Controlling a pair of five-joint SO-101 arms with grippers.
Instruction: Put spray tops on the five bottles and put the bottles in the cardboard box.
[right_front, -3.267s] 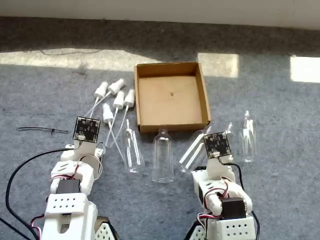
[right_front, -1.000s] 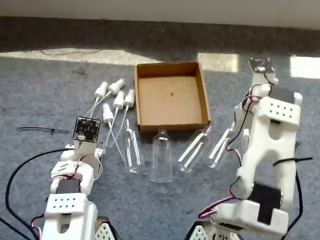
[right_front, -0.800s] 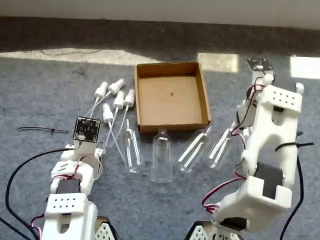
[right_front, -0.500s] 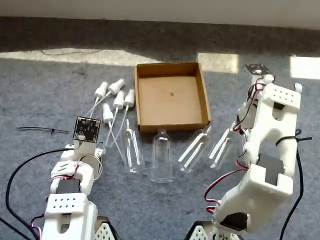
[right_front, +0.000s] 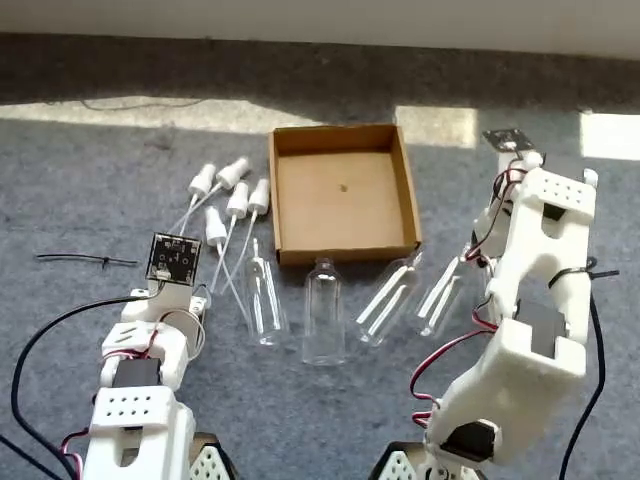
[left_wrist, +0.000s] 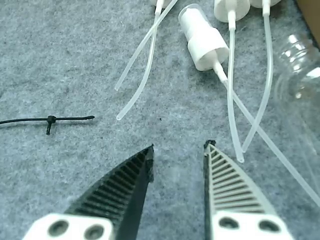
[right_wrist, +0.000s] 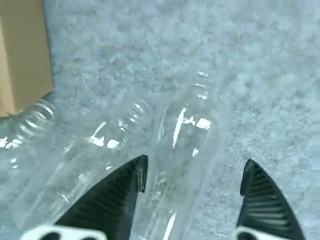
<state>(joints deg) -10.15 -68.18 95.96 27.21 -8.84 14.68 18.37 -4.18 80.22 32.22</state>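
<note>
While both grippers stand parted and hold nothing, the stock lies as follows. Right gripper (right_wrist: 195, 162): fingers wide apart, one on each side of a clear plastic bottle (right_wrist: 185, 130) lying on its side under the gap, neck pointing away from the wrist; whether the fingers touch it cannot be told. Second bottle (right_wrist: 107, 150): lying just outside one finger, alongside the first. Third bottle (right_wrist: 27, 125): further out on that same side, its threaded neck close to a corner of the cardboard box (right_wrist: 22, 55). Left gripper (left_wrist: 179, 147): fingers apart above bare grey carpet (left_wrist: 65, 55), touching nothing. Nearest spray top (left_wrist: 205, 42): white, on its side ahead of the fingertips, its thin dip tube trailing back past one finger. Further spray tops (right_front: 237, 200): white, clustered beyond it, between this gripper and the box. Black cable tie (left_wrist: 47, 120): out to the side of the other finger. Fourth bottle (right_front: 265, 300) and fifth bottle (right_front: 324, 310): uncapped, on the carpet between the two arms, short of the box. Surfaces: bottles clear and plain, box plain brown card.
</note>
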